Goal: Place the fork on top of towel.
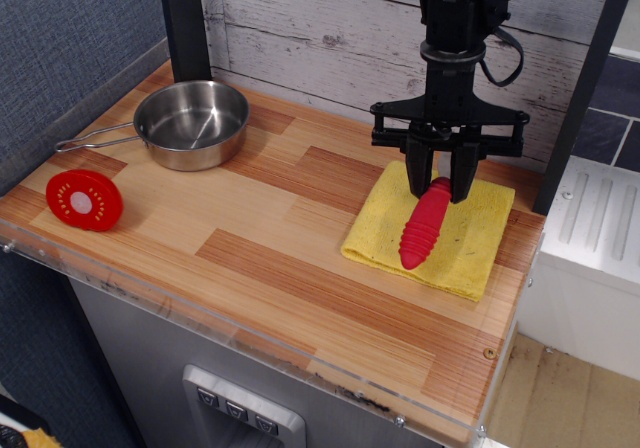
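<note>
The fork [422, 228] shows as a thick ribbed red handle, slanting down and to the left over the yellow towel [470, 248] at the right of the counter. Its lower end rests on or just above the cloth. The metal head is hidden between the fingers. My gripper [438, 181] hangs straight down over the towel's back half and is shut on the fork's upper end.
A steel pan [190, 123] with a long handle stands at the back left. A round red disc [84, 199] lies near the front left edge. A dark post [183, 23] stands behind the pan. A white appliance [590, 258] stands to the right of the counter.
</note>
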Motion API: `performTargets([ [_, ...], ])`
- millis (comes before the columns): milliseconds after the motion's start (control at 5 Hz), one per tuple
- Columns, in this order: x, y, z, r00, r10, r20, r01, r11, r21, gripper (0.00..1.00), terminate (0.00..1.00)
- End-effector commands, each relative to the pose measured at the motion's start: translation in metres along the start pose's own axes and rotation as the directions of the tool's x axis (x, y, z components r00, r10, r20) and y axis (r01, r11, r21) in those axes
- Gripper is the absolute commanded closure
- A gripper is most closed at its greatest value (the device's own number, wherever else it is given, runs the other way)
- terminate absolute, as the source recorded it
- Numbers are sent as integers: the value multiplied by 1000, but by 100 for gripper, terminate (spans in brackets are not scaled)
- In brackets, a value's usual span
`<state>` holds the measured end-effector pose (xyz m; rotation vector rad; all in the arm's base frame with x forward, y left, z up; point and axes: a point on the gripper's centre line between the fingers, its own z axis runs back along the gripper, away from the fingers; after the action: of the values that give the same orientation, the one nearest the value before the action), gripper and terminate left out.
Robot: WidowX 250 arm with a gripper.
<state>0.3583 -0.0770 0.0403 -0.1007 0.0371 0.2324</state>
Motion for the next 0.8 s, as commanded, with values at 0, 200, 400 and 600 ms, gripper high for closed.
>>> performTargets([
  [0,1,20,12,1000,4,19,-5,999,36,0,0],
  [200,1,19,18,999,-20,29,19,999,40,0,0],
  [400,5,14,37,996,-27,84,27,1000,3,0,0],
  [600,9,18,62,989,-37,146,45,998,-52,0,0],
])
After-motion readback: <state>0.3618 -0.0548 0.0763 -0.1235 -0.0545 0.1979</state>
